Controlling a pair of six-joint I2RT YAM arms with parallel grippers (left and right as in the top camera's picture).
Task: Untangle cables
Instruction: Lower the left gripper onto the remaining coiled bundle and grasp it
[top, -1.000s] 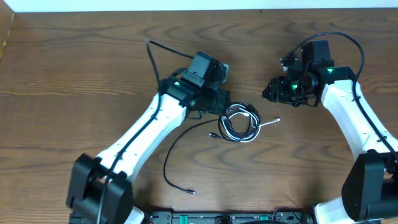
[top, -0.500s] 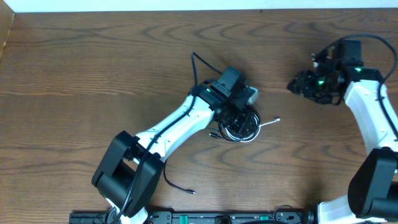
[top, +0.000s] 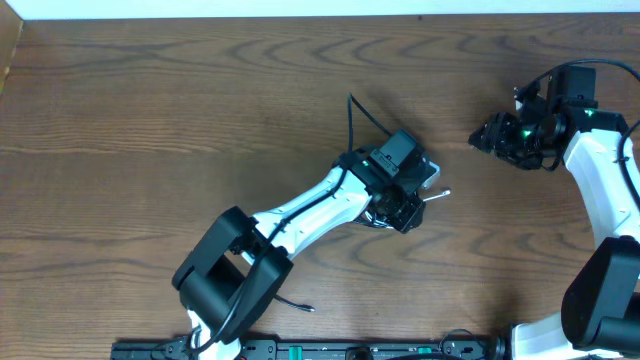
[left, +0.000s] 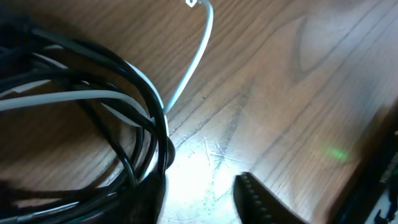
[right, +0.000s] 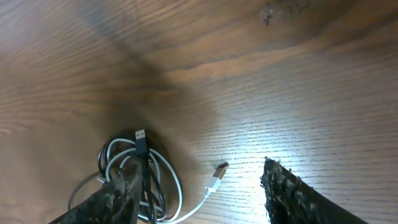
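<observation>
Two cords, the black cable (left: 93, 68) and the white cable (left: 193, 68), lie wound together in one small coil on the wooden table (top: 150, 110). In the left wrist view the black loops cross over the white strands, and a white tail runs away from the coil to a small plug (left: 191, 4). The right wrist view shows the same coil from afar, with a black USB plug (right: 140, 136) lying on top of it and the white plug (right: 219, 170) just beside it.

The left gripper (top: 405, 205) is directly over the coil, low to the table. One ribbed fingertip (left: 258, 199) shows just beside the bundle, clear of it, and the other seems lost in the dark under the loops, so the jaws look spread around or next to the bundle, with nothing pinched yet. The right gripper (right: 199, 193) hangs well apart from the coil with its fingers wide and empty.

The step in hand seems to be the first grasp on the tangle. Next, the left fingers would likely need to close on a single cord, probably black, not the whole bundle. The right arm could then come in for the white tail, so that the two can be drawn apart.
</observation>
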